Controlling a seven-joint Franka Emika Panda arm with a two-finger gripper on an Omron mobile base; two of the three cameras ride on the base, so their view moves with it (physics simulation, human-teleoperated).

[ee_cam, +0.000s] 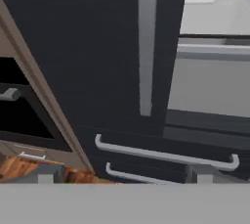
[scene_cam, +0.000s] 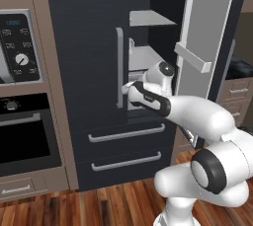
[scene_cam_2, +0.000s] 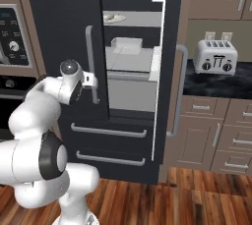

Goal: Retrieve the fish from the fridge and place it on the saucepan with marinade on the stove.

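The dark fridge [scene_cam: 84, 47] has its right door [scene_cam_2: 165, 62] swung open, while the left door stays closed. Pale shelves [scene_cam_2: 130, 59] show inside. On the top shelf lies a small pale thing on a plate [scene_cam_2: 114, 18]; I cannot tell whether it is the fish. My gripper [ee_cam: 125, 176] is open and empty, its fingertips [ee_cam: 46, 176] spread wide. It hangs just in front of the left door's silver bar handle [ee_cam: 146, 47], near that handle's lower end [scene_cam_2: 91, 79]. Two lower drawers [ee_cam: 166, 154] lie below it. The saucepan, marinade and stove are out of view.
A black built-in oven [scene_cam: 24, 141] with a control panel [scene_cam: 20, 47] stands left of the fridge. To the right, a toaster [scene_cam_2: 214, 57] sits on a dark counter [scene_cam_2: 216, 85] over wooden cabinets. A white container [scene_cam_2: 125, 44] rests on a fridge shelf.
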